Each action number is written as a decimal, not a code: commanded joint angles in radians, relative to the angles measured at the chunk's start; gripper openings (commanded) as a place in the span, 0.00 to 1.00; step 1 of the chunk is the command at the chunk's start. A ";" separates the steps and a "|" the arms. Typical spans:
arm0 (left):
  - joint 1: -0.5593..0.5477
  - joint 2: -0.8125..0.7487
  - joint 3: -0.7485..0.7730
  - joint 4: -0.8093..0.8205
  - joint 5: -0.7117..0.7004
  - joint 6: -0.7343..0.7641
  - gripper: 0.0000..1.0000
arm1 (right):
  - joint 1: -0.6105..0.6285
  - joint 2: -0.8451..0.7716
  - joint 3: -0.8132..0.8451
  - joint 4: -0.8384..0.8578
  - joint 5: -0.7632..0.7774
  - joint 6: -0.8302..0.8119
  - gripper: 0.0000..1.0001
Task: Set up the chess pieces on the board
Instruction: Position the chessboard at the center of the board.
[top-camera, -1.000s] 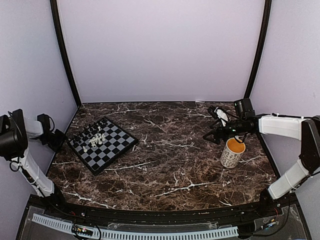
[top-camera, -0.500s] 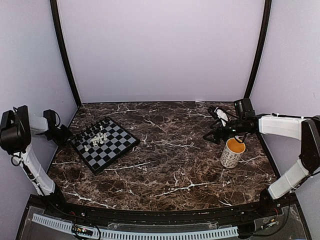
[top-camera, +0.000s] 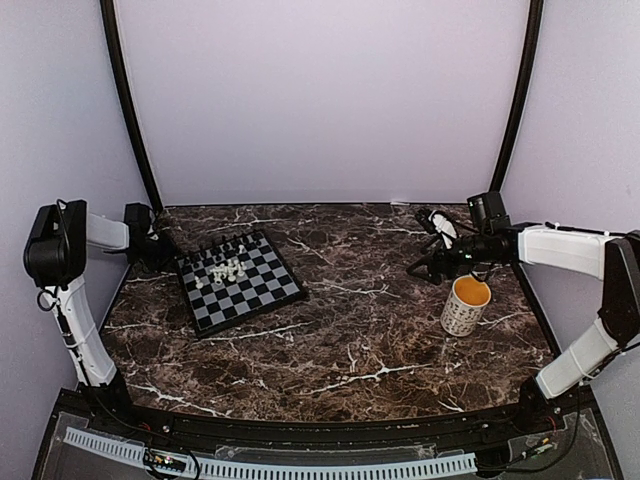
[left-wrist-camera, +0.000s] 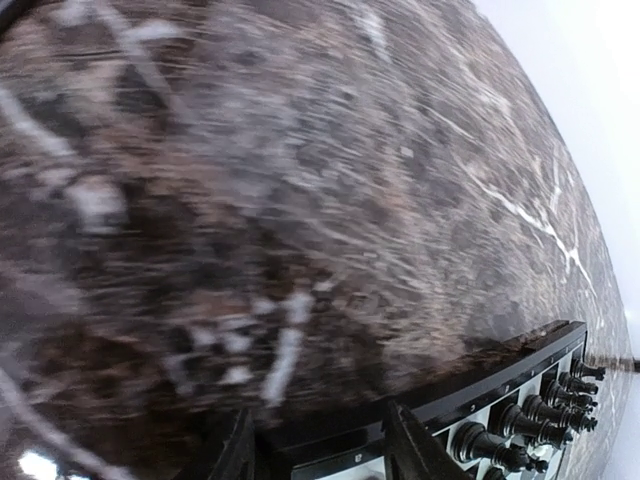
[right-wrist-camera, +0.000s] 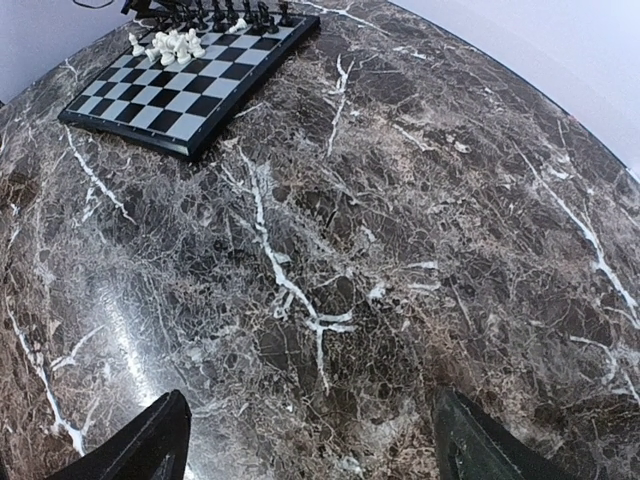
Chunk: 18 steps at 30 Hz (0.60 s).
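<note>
The board (top-camera: 258, 292) lies turned at the table's left rear. A row of black chess pieces (top-camera: 226, 247) stands along its far edge, and white chess pieces (top-camera: 228, 270) cluster just inside them. My left gripper (top-camera: 168, 250) is at the board's far-left corner. In the left wrist view its fingers (left-wrist-camera: 320, 447) straddle the board's dark border (left-wrist-camera: 500, 368), beside black pieces (left-wrist-camera: 520, 420). My right gripper (top-camera: 416, 270) hovers open and empty over bare table at the right. The right wrist view shows the board (right-wrist-camera: 170, 100) and white pieces (right-wrist-camera: 165, 45) far from that gripper (right-wrist-camera: 310, 445).
A patterned mug (top-camera: 465, 305) with an orange inside stands at the right, just near of my right gripper. Black corner posts (top-camera: 130, 110) and pale walls close in the dark marble table (top-camera: 350, 330).
The left gripper has swung toward the back and right, and the board has slid and turned with it, moving right and away from the left wall. The right arm has barely moved.
</note>
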<state>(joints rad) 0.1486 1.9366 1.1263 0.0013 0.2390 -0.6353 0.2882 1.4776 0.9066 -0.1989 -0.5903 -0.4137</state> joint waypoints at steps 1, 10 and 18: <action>-0.083 0.045 0.006 0.020 0.054 0.013 0.46 | 0.013 0.013 0.097 -0.041 0.007 0.005 0.85; -0.217 0.066 -0.018 0.088 0.108 0.004 0.44 | 0.036 0.081 0.223 -0.133 0.038 -0.052 0.84; -0.311 0.079 -0.010 0.122 0.163 -0.002 0.43 | 0.094 0.191 0.320 -0.170 0.036 -0.057 0.82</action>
<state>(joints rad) -0.1207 1.9934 1.1339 0.1394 0.3420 -0.6331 0.3420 1.6245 1.1728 -0.3408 -0.5602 -0.4561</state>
